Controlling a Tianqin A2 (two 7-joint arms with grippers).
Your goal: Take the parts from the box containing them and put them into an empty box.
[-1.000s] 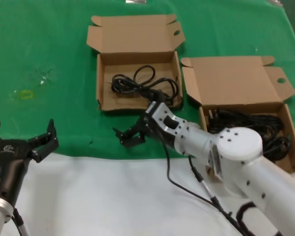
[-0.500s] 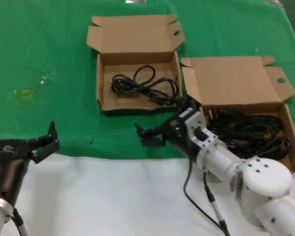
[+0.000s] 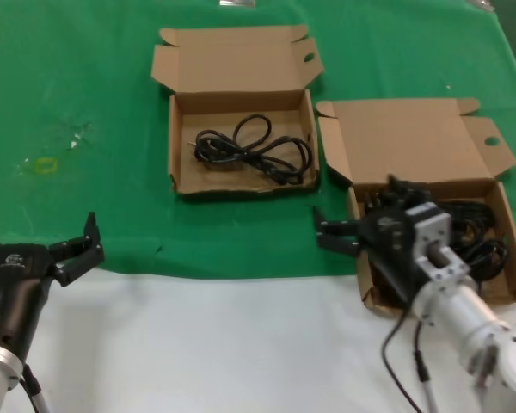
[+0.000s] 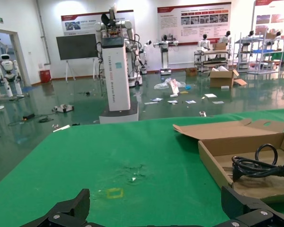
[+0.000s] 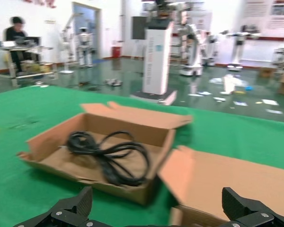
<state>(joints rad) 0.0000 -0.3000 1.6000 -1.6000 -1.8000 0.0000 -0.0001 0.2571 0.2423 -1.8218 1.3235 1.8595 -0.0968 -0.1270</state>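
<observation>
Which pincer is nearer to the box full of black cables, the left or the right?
Right. The right pincer hangs open over the full box's left edge; the left pincer, also open, waits far off at the table's front edge.

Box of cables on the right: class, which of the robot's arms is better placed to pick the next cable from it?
Right. The right hand hangs open at the full box's left edge, while the left hand waits far off at the cloth's front edge.

Head cam: high, looks forward and down over the desk's near edge. Both wrist cams: low, near that edge, level, facing the far edge and hall. All three share the box with one cable (image 3: 242,143) (image 4: 248,163) (image 5: 102,153).
</observation>
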